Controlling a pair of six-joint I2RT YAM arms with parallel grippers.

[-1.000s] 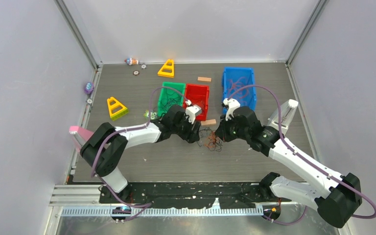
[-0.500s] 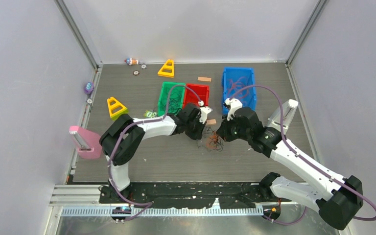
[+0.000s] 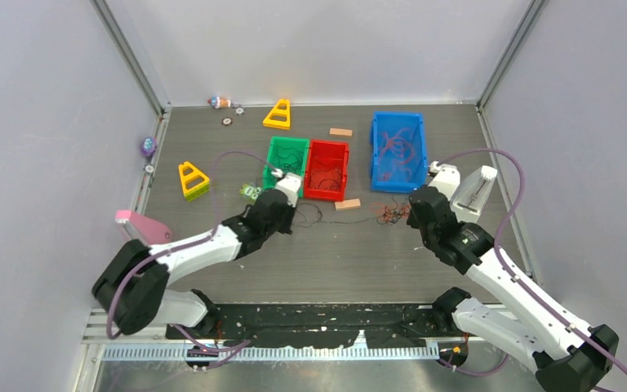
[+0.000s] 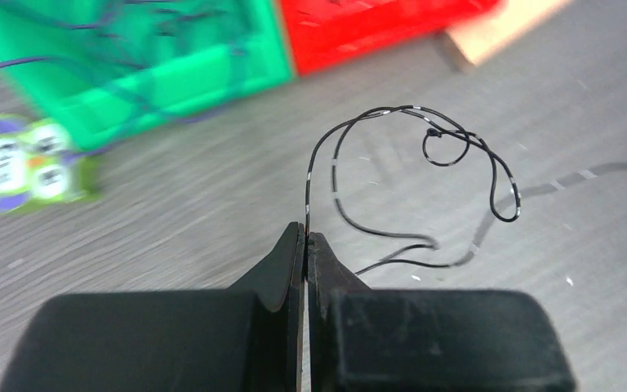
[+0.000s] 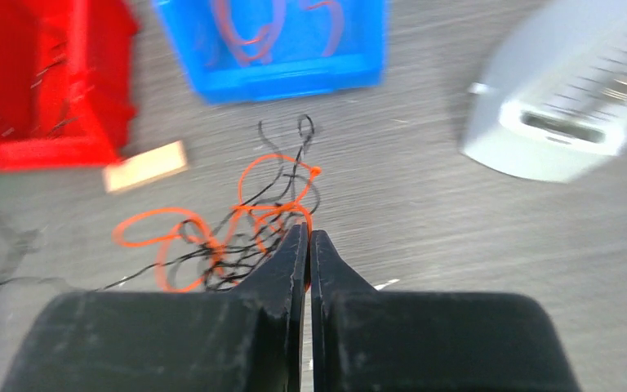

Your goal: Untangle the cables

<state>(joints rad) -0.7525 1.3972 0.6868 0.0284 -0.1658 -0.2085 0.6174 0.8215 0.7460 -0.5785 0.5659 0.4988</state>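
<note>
The cables are thin orange-red and black strands. My left gripper (image 4: 304, 235) is shut on one black strand (image 4: 424, 155), which loops over the table ahead of the tips. From the left gripper (image 3: 295, 216) that black strand (image 3: 339, 219) runs right toward a small orange and black clump (image 3: 392, 214). My right gripper (image 5: 309, 233) is shut on an orange strand of that clump (image 5: 229, 229), which spreads to the left of its fingers. In the top view, the right gripper (image 3: 406, 214) sits just right of the clump.
Green bin (image 3: 286, 159), red bin (image 3: 327, 169) and blue bin (image 3: 397, 149) stand behind the cables, each with strands inside. A wooden block (image 3: 347, 204) lies by the red bin, a white holder (image 3: 475, 192) at right. Yellow wedges (image 3: 193, 179) and small toys (image 3: 251, 192) lie left.
The left gripper has shut on the black strand. The arms have drawn apart: left arm to the left, right arm to the right with the clump, the black strand lying loose between them.
</note>
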